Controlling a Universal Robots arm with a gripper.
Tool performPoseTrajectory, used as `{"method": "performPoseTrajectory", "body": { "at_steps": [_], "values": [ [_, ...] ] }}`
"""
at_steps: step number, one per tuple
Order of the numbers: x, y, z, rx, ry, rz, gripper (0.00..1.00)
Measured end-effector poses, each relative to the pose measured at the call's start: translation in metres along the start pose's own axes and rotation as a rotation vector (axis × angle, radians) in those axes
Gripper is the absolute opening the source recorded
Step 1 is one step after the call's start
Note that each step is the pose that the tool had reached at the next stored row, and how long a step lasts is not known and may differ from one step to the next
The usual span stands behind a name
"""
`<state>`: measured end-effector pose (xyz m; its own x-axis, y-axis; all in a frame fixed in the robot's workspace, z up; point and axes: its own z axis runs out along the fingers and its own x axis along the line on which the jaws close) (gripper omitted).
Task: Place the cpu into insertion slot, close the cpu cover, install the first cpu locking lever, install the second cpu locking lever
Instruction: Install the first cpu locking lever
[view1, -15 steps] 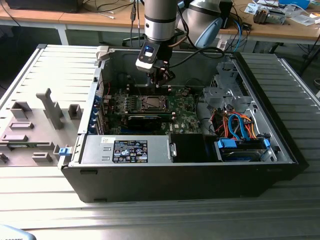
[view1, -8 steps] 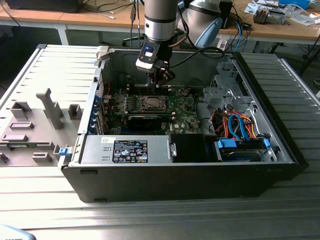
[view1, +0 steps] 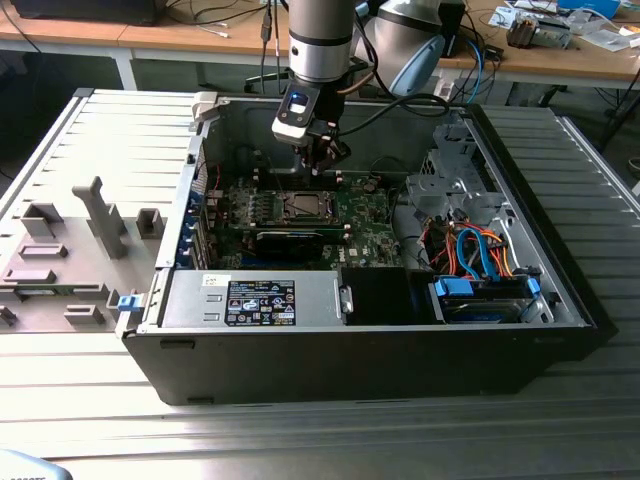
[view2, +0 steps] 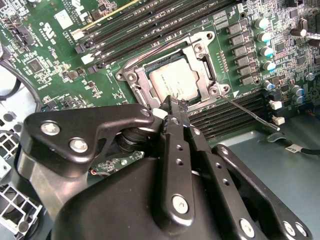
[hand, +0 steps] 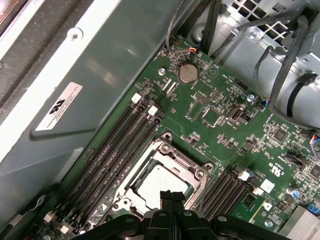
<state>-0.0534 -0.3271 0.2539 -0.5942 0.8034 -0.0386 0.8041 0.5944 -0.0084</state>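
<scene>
We see the gripper (view2: 173, 106) pinched closed with nothing held, tips just above the cpu cover (view2: 202, 54) edge. The cpu (view2: 174, 82) sits in the insertion slot (view1: 303, 207), cover flat over it.

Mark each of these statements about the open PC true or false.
1. The cpu lies in the insertion slot. True.
2. The gripper holds the cpu in the air. False: it is shut and empty, close by the seated chip.
3. The cpu cover stands upright, open. False: it lies flat, framing the chip.
4. The computer case has its side open, baring the green motherboard. True.
</scene>
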Motion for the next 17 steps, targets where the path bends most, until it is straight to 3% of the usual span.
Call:
{"method": "performPoseTrajectory", "body": {
  "at_steps": [17],
  "values": [
    [0.0000, 0.0000, 0.0000, -0.0003, -0.0001, -0.009, 0.11]
  ]
}}
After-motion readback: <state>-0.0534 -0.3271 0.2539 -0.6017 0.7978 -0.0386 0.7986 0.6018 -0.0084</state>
